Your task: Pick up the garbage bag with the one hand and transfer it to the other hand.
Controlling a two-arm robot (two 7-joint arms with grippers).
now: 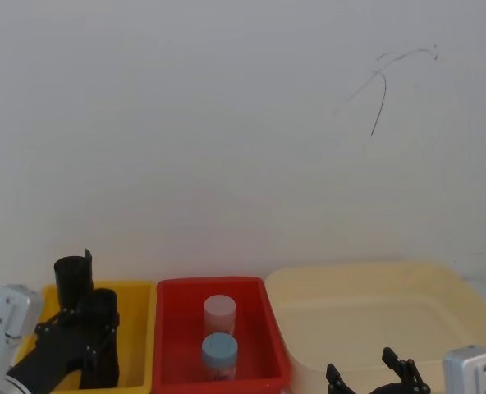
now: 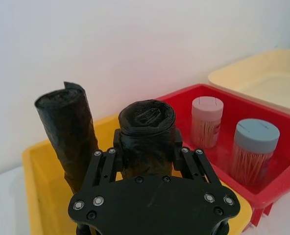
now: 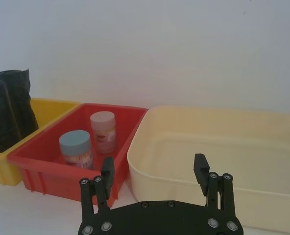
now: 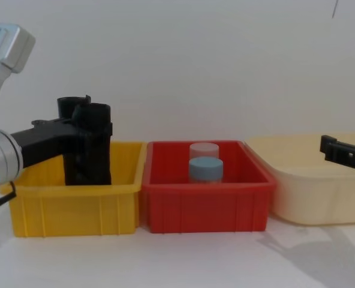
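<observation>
My left gripper (image 2: 147, 144): clenched round garbage bag (image 2: 146, 117), upright in yellow bin (image 2: 32, 166). My right gripper (image 3: 154, 169): released, well apart from that bin.

The garbage bag (image 2: 146, 117), a tight roll of crinkly black film, is standing upright, clamped between the left gripper's (image 2: 146, 147) fingers (image 2: 104, 164). The right gripper (image 3: 155, 169) is hanging well apart to its right, jaws spread and gripping nothing.
</observation>
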